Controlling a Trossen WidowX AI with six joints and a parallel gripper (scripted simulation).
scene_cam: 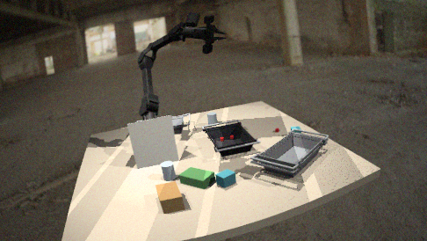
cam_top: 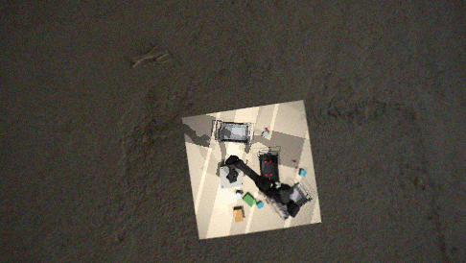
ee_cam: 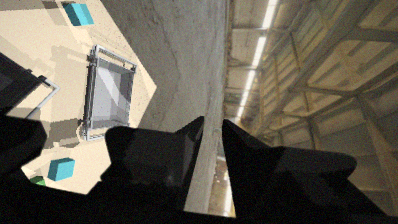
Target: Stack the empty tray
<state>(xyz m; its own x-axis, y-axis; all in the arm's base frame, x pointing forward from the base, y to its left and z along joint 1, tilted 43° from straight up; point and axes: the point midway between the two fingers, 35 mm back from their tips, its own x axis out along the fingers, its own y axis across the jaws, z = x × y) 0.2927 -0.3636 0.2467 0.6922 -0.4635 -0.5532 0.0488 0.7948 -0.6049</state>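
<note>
A black tray (cam_top: 268, 168) (scene_cam: 237, 149) (ee_cam: 15, 82) stands mid-table with several small red blocks (scene_cam: 221, 139) inside. A wire bar (ee_cam: 50, 89) juts out past its end in the wrist view; the arm partly hides the tray's near end from above. An empty grey tray (cam_top: 298, 193) (scene_cam: 292, 154) (ee_cam: 107, 95) stands at the right, wire loops at its ends. Another grey tray (cam_top: 235, 131) stands elsewhere, partly behind the panel in the exterior view. My gripper (scene_cam: 225, 35) (ee_cam: 213, 122) is high above the table, fingers slightly apart and nothing between them.
An upright pale panel (scene_cam: 154, 142) stands near the arm's base. A grey cylinder (scene_cam: 168, 171), a green block (scene_cam: 197, 177), a blue block (scene_cam: 226, 178) and an orange block (scene_cam: 170, 196) stand in front. Another cylinder (scene_cam: 213, 118) stands behind the black tray.
</note>
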